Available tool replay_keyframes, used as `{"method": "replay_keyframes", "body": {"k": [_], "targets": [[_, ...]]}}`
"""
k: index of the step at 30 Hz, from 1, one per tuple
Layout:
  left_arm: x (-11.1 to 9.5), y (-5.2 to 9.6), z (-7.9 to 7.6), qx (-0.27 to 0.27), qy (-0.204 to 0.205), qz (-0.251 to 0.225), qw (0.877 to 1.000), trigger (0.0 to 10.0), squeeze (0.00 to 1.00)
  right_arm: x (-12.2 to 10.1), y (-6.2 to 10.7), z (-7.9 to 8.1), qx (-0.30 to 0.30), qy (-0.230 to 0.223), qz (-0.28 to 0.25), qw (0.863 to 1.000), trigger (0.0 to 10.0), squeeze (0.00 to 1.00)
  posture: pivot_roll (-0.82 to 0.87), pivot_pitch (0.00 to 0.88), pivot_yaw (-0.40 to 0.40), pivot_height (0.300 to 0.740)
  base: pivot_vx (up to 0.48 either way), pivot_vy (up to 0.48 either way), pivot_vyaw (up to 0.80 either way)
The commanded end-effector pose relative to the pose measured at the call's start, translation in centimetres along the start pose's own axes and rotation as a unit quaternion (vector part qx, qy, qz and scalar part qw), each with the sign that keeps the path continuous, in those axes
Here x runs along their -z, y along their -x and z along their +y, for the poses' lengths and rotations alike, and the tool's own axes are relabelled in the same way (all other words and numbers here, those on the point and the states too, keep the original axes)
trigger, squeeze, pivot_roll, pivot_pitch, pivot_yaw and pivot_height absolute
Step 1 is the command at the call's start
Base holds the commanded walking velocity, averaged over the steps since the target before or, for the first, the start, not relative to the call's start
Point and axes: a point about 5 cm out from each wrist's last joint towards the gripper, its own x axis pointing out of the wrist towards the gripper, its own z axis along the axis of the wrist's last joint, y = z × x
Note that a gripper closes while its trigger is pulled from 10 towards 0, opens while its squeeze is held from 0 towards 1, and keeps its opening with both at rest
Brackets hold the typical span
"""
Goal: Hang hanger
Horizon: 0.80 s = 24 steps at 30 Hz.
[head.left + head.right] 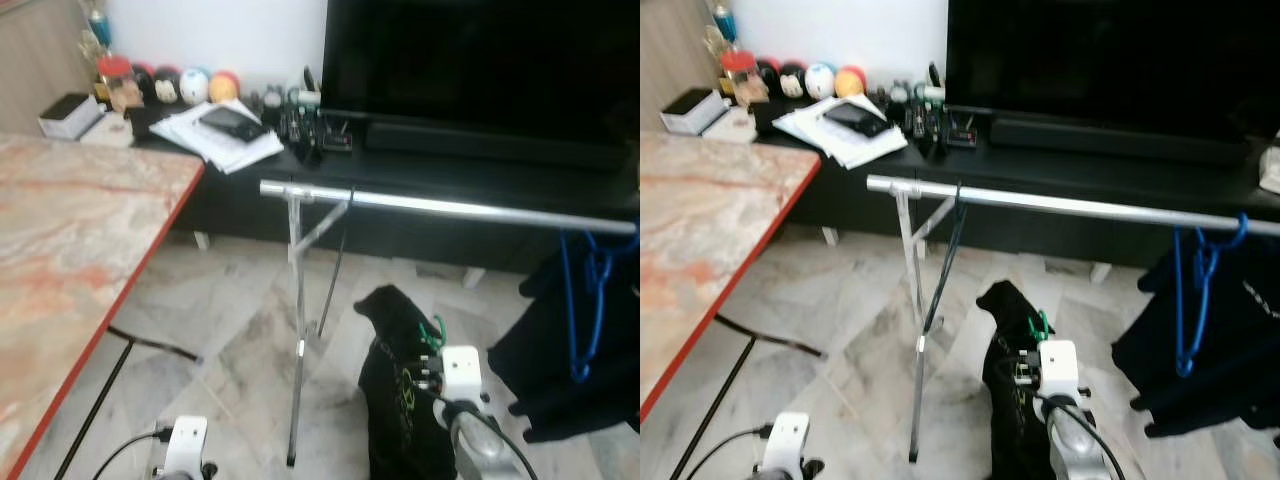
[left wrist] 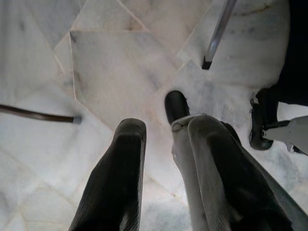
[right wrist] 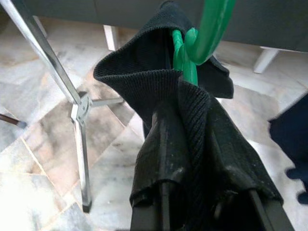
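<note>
A silver clothes rail (image 1: pixel 450 208) runs across in front of me on a thin metal stand (image 1: pixel 297 330). At its right end a blue hanger (image 1: pixel 588 300) hangs with a dark garment (image 1: pixel 570 370). My right gripper (image 3: pixel 192 144) is low, below the rail and in front of it. It is shut on a green hanger (image 3: pixel 192 53) that carries a black knitted garment (image 1: pixel 395 400), and the cloth drapes over the fingers. The green hook (image 1: pixel 432 335) sticks up beside the white wrist. My left gripper (image 2: pixel 159 163) hangs low over the marble floor, open, with nothing between its fingers.
A marble-topped table with a red edge (image 1: pixel 70 260) fills the left. Behind the rail stand a black TV bench (image 1: pixel 430 165) and a large TV (image 1: pixel 480 60). A dark metal leg of the table stands on the floor.
</note>
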Motion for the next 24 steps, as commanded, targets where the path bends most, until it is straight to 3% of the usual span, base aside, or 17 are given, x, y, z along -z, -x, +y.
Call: {"method": "replay_keyframes", "body": {"k": [1, 24], "targets": [[0.4, 0.0, 0.1, 0.000, -0.009, 0.011, 1.000, 10.0, 0.00, -0.5, -0.2, -0.2, 0.010, -0.007, -0.009, 1.000, 10.0, 0.00, -0.06, 0.000, -0.039, 0.740, -0.360, 0.000, 0.00], [0.1, 0.0, 0.1, 0.002, -0.008, 0.008, 1.000, 10.0, 0.00, -2.0, -0.9, -0.5, 0.030, -0.025, -0.032, 0.999, 10.0, 0.00, -0.06, 0.000, -0.039, 0.740, -0.363, 0.000, 0.00]]}}
